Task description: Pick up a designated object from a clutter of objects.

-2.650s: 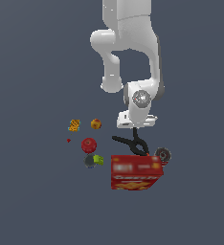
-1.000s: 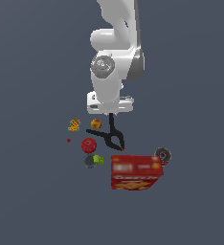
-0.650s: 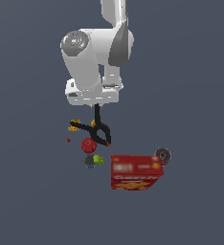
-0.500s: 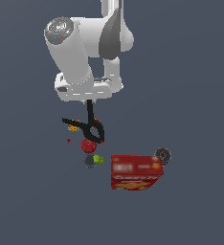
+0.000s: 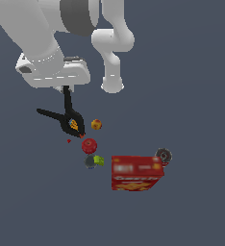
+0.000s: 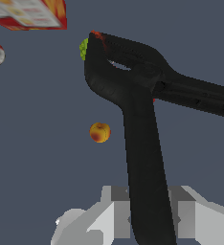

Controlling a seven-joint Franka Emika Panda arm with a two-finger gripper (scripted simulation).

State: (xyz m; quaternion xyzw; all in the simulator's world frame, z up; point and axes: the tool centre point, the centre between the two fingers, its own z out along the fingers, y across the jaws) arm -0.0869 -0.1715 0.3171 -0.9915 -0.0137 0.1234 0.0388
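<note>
The end effector (image 5: 66,89) had the black spring clamp (image 5: 66,117) gripped by one of its long handles. In the wrist view that handle ran straight down between the two grey fingers (image 6: 115,210), which were closed tight against it. And the black spring clamp (image 6: 133,95) was up in the air, hanging under the white arm (image 5: 52,43), clear of the tabletop (image 5: 191,105). Its second handle splayed out toward the exterior view's left, and the small red-tipped jaws pointed down toward the clutter.

Right below the jaws sat the red ball (image 5: 89,145), close but apart from them. The orange ball (image 5: 96,125) lay just beside the clamp's head on the exterior view's right, and the wrist camera caught the orange ball (image 6: 99,132) alone on the grey surface. Under the red ball was the grey-green thing (image 5: 93,161), its green end peeking out from behind the clamp's tip in the wrist view. An orange-yellow patch showed against the clamp's head; whether it was the toy was too blurred to call.

Over on the exterior view's right stood the red printed box (image 5: 136,172), with the dark disc (image 5: 163,155) just beside its far corner. Both stayed well apart from the clamp.
</note>
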